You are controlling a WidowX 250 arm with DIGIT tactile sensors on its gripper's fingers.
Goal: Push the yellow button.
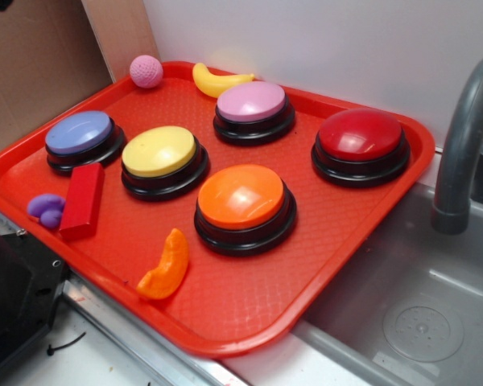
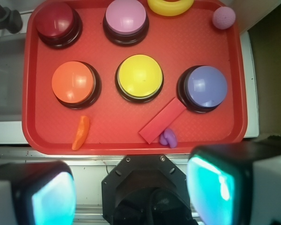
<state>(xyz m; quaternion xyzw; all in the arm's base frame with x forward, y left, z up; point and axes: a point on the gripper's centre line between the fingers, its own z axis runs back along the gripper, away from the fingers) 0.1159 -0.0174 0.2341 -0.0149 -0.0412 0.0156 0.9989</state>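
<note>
Crowding the yellow button (image 2: 140, 77): red block (image 2: 162, 120), orange button (image 2: 75, 83).

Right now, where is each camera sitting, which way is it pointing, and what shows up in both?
Exterior: off to one side and above the red tray, angled down across it, a sink beside; no part of the arm clearly shows.
Wrist: on the arm high over the tray, facing straight down; the gripper shows with its two fingers spread at the bottom edge.
Shared: the tray, the yellow button and the four other buttons, seen from opposite sides.
</note>
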